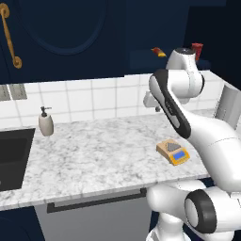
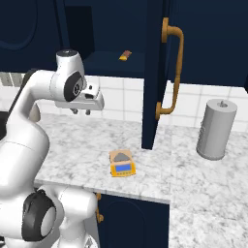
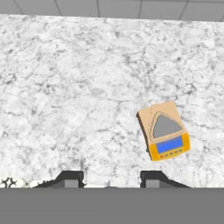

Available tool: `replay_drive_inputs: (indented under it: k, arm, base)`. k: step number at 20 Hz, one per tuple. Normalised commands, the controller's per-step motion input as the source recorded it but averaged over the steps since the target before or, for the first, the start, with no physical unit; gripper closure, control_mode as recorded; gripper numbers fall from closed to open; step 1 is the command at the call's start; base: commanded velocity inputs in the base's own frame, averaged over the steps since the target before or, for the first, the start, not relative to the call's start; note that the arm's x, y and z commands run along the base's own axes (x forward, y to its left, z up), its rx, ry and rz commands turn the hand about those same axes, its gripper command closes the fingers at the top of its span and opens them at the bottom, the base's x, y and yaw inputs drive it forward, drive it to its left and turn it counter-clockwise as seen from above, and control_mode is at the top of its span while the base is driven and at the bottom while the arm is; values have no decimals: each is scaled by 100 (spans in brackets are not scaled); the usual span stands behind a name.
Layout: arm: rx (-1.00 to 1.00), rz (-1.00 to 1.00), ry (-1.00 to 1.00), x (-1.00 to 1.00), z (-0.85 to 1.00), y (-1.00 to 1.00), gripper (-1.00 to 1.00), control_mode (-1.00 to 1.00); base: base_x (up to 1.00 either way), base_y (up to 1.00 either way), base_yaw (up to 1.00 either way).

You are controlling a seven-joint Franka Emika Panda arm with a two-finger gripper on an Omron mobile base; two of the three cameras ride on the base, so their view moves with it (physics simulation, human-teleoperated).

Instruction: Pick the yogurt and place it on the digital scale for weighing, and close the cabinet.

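Two base cameras look forward and down from behind the arm — left and right — sharing the marbled white counter (image 1: pixel 94 155); the hand camera looks straight down, nearer.

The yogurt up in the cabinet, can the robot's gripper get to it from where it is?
Probably yes. The yogurt stands on the shelf of the cabinet, whose door is open. The gripper hangs over the counter, holding nothing.

A white-and-grey marble counter (image 1: pixel 94 155) carries a small flat tan-and-yellow digital scale (image 1: pixel 172 152) near its front edge, a white soap dispenser (image 1: pixel 45 122) against the tiled wall, and a grey cylindrical canister (image 2: pixel 216 129). On the dark navy cabinet's inner shelf (image 1: pixel 141 60) lie a flat red-and-yellow packet (image 1: pixel 158 52) and a small red yogurt cup (image 1: pixel 197 50).
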Motion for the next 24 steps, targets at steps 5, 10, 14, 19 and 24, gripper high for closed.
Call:
replay_drive_inputs:
  k: [5,10,14,19,24]
  arm:
    - [0,0,-20,-58,0,-1,-100,-100]
    - [0,-4,-26,-69,37,-11,-100,-100]
    - [0,-9,-23,-39,56,-22,-100,-100]
    - [0,-14,-17,-14,54,-22,-100,-100]
    - [0,-24,-8,0,48,-9,-100,-100]
  base:
    - [0,0,0]
    - [0,0,0]
    - [0,0,0]
    - [0,0,0]
    - [0,0,0]
